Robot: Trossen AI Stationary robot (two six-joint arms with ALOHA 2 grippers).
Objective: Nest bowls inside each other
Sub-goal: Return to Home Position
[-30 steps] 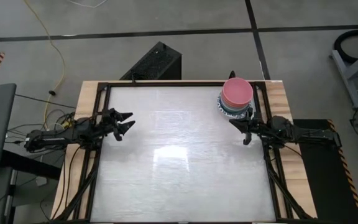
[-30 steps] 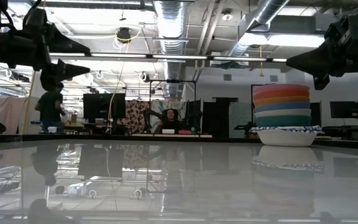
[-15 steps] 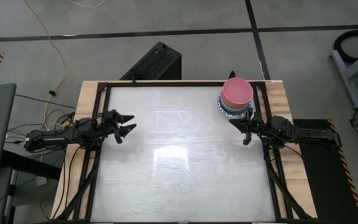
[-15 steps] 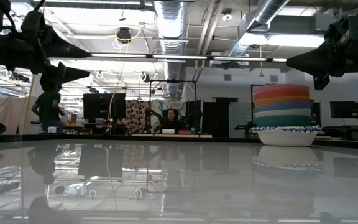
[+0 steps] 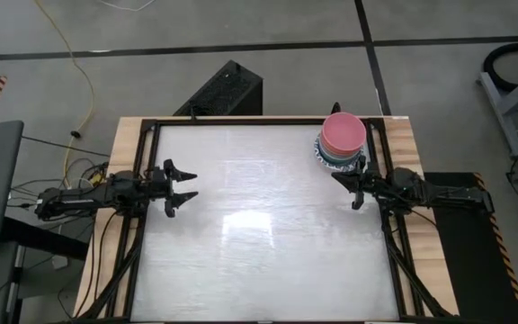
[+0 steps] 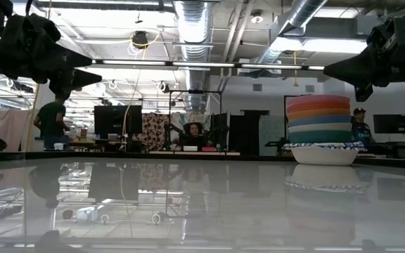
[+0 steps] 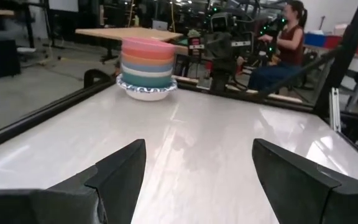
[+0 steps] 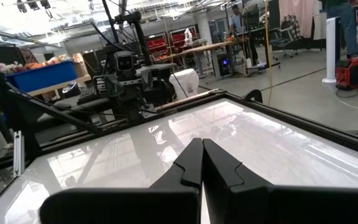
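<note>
The bowls (image 5: 341,139) stand nested in one stack at the table's far right corner. A pink one is on top, with orange, cream, blue and teal ones under it. A white bowl with a blue-patterned rim (image 6: 322,151) at the bottom rests on the table. The stack also shows in the left wrist view (image 7: 146,65). My right gripper (image 5: 338,176) hangs shut just near of the stack, clear of it. My left gripper (image 5: 189,184) stands open at the table's left edge, above the table with nothing between its fingers (image 7: 120,171).
A black frame rail (image 5: 147,171) runs around the white table top (image 5: 259,234), which lies bare between the two arms. A black box (image 5: 223,90) sits on the floor beyond the far edge. People (image 6: 192,133) are in the room behind.
My left gripper has rolled at the wrist and swung a little, so that its two fingers now lie side by side in the high view. It has stayed at the left edge and stayed open. The right arm and the stack have kept still.
</note>
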